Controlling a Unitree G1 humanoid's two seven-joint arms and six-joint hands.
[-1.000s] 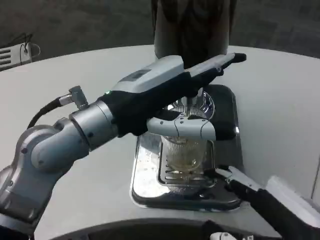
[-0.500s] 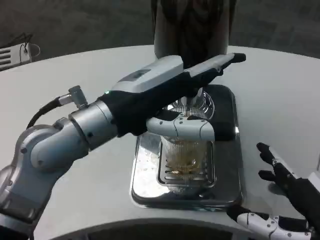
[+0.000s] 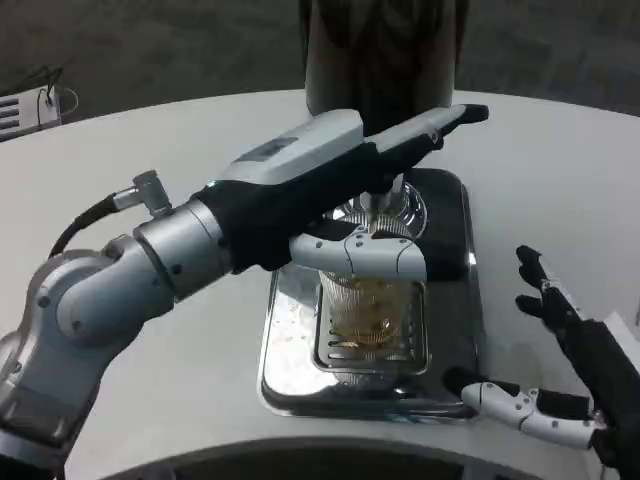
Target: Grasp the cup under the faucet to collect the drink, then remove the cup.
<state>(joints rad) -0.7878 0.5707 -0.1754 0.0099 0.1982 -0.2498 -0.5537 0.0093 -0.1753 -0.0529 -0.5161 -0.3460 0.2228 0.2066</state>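
A clear ribbed cup (image 3: 370, 310) with amber drink in it stands on the grille of a shiny steel drip tray (image 3: 290, 350), right below the faucet (image 3: 383, 205) of a tall dark dispenser (image 3: 380, 50). My left hand (image 3: 340, 185) reaches across from the left to the faucet above the cup, one white finger wrapped over the front, others stretched past the faucet. My right hand (image 3: 565, 380) hovers at the lower right beside the tray, fingers spread apart, holding nothing.
The round white table (image 3: 150, 140) stretches to the left and far right of the tray. The dispenser body rises just behind the tray. A white device with cables (image 3: 30, 105) sits beyond the table at the far left.
My right hand drew back from the tray's front right corner and now lies open to the tray's right. The left hand stays at the faucet; the drink level in the cup looks higher.
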